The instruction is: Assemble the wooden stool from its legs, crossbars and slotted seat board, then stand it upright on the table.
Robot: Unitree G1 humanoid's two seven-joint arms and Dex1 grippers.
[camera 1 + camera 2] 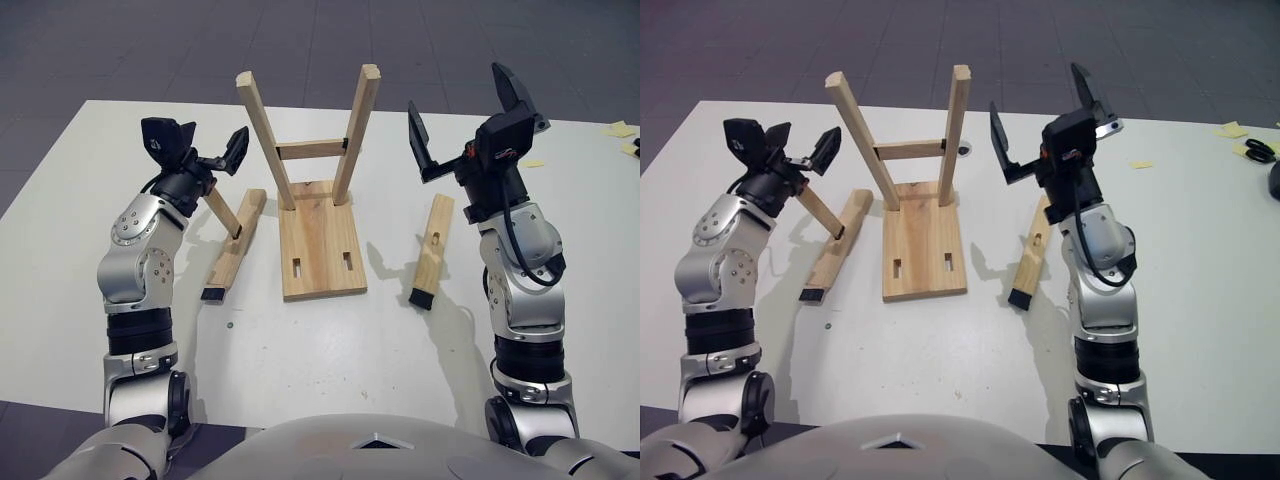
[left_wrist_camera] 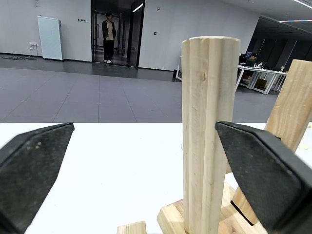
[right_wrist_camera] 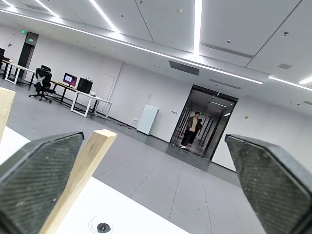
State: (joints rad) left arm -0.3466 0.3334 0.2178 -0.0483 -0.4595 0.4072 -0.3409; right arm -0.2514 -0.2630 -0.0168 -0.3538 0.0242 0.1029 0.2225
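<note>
The slotted seat board (image 1: 322,245) lies flat mid-table. Two legs (image 1: 262,130) (image 1: 358,128) stand up from its far end, leaning apart and joined by a crossbar (image 1: 312,149). A third leg (image 1: 236,243) lies to its left with a short crossbar (image 1: 223,212) sticking up from it. A fourth leg (image 1: 432,248) lies to the right. My left gripper (image 1: 203,150) hangs open just above that short crossbar, facing the near standing leg (image 2: 207,131). My right gripper (image 1: 465,110) is raised and open beside the right standing leg (image 3: 85,170), with nothing between its fingers.
The white table (image 1: 300,340) has bare room in front of the board. A tiny dark speck (image 1: 230,325) lies near the front left. Yellow notes (image 1: 620,130) and dark items (image 1: 1262,150) sit at the far right edge. A cable hole (image 3: 102,227) is behind the stool.
</note>
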